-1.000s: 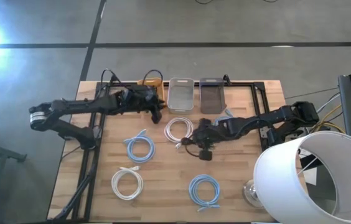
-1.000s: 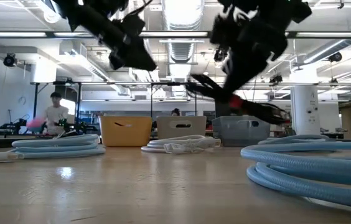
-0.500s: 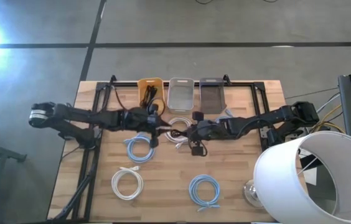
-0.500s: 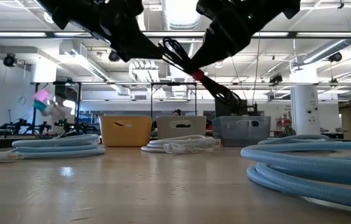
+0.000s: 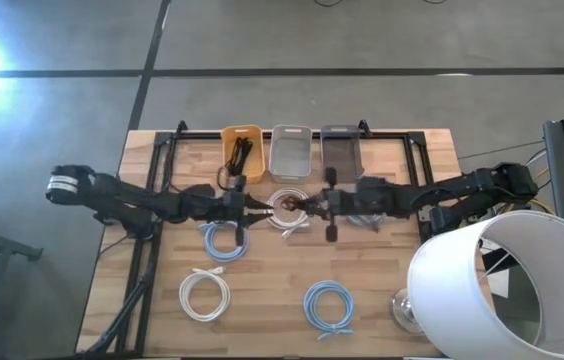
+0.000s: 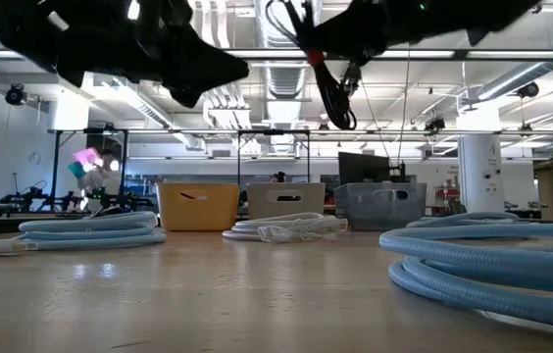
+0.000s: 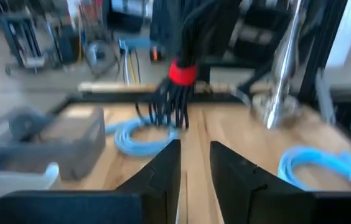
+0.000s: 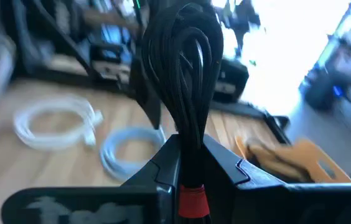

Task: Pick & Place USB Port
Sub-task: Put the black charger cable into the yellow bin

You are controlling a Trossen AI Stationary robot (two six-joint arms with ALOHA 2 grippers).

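A black cable bundle (image 8: 185, 62) with a red tie (image 8: 191, 199) is held by my right gripper (image 8: 188, 146), which is shut on it above the table's middle (image 5: 307, 206). In the low view the bundle (image 6: 333, 83) shows high above the tabletop. My left gripper (image 7: 194, 149) is open and points at the bundle (image 7: 178, 68) from the table's left (image 5: 260, 205), a short way off it. An orange bin (image 5: 242, 148) at the far edge holds other black cables. My right gripper pinches the bundle between its two fingers just ahead of the red tie (image 8: 188, 171). It comes level from the table's right, fingers lying along the bundle. The loops (image 6: 335, 98) reach past the fingertips and droop, lifted clear of the table.
A clear bin (image 5: 292, 150) and a grey bin (image 5: 340, 152) stand beside the orange one. A white coil (image 5: 284, 210) lies under the grippers. Blue coils (image 5: 224, 238) (image 5: 329, 305) and a white coil (image 5: 205, 295) lie nearer. A white lampshade (image 5: 502, 290) stands near right.
My right gripper has risen with the bundle, swung toward the far edge and turned level, so the bundle has been lifted well above the table. My left gripper has moved from beside the orange bin toward the table's middle and now faces the bundle.
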